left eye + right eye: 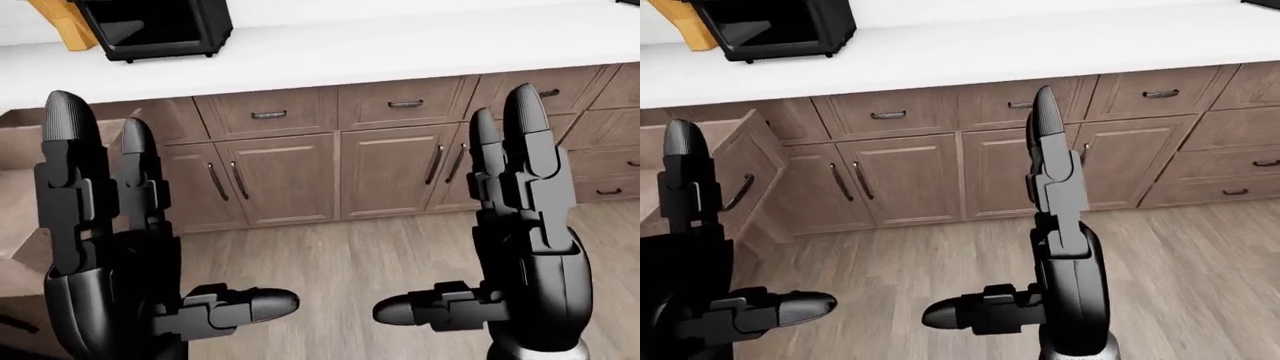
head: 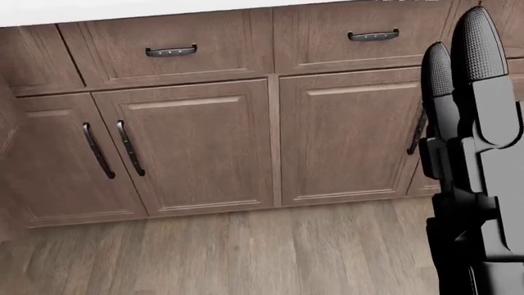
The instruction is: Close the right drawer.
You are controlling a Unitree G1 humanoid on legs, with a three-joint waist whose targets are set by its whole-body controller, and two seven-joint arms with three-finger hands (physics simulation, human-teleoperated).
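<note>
At far left, the open drawer (image 1: pixel 735 176) stands pulled out from the wooden cabinet run (image 1: pixel 300 176), its dark handle facing right. Left hand (image 1: pixel 115 247) is raised near the viewer, fingers spread apart and upright, thumb out, holding nothing. Right hand (image 1: pixel 520 240) mirrors it, fingers apart, empty. Neither hand touches the drawer. Above, a white countertop (image 1: pixel 400 41) carries a black appliance (image 1: pixel 155 26) at left. Wood-plank floor (image 2: pixel 246 252) lies below.

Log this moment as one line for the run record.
stage: approach | open drawer: left in right-eye view, untouched | left hand: open, empty | right hand: open, empty | contact: none
</note>
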